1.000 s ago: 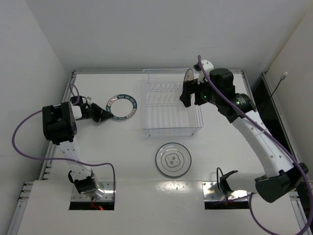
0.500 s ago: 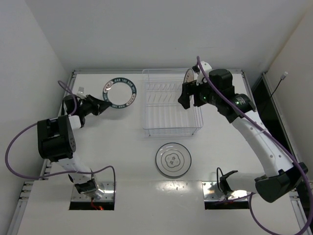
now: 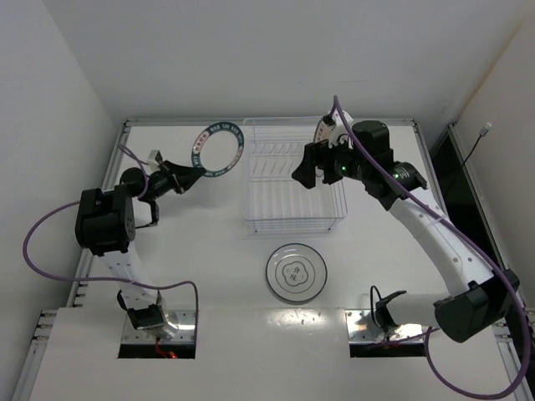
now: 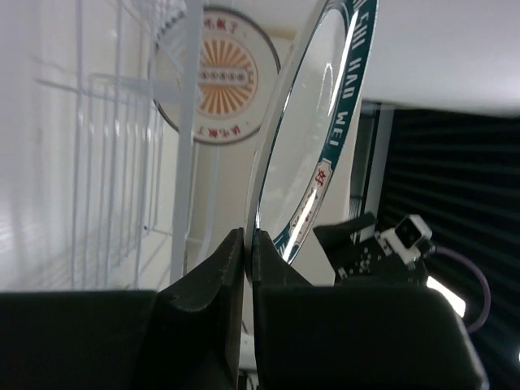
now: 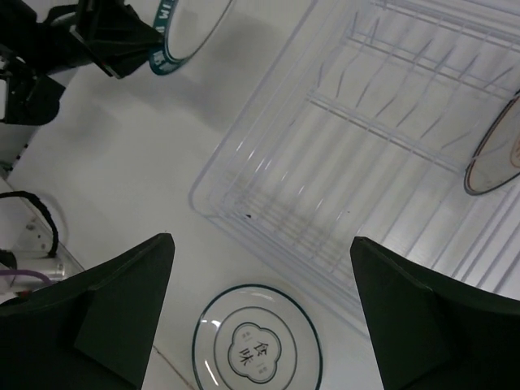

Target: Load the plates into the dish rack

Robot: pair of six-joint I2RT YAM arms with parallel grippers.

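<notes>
**Your left arm holds a plate in the air beside the rack; your right hovers over it, empty.**

Your left gripper (image 3: 177, 177) is clamped on the lower edge of the blue-rimmed plate (image 3: 219, 150), which is lifted off the table (image 3: 201, 251) and tilted, just left of the dish rack (image 3: 292, 224) at its far left corner. Your right gripper (image 3: 305, 171) hangs over the rack with its fingers spread wide and nothing between them. The sunburst plate (image 3: 322, 131) stands on edge in the rack's far right end. The flower plate (image 3: 295, 272) lies flat on the table, near side of the rack, apart from both arms.
</notes>
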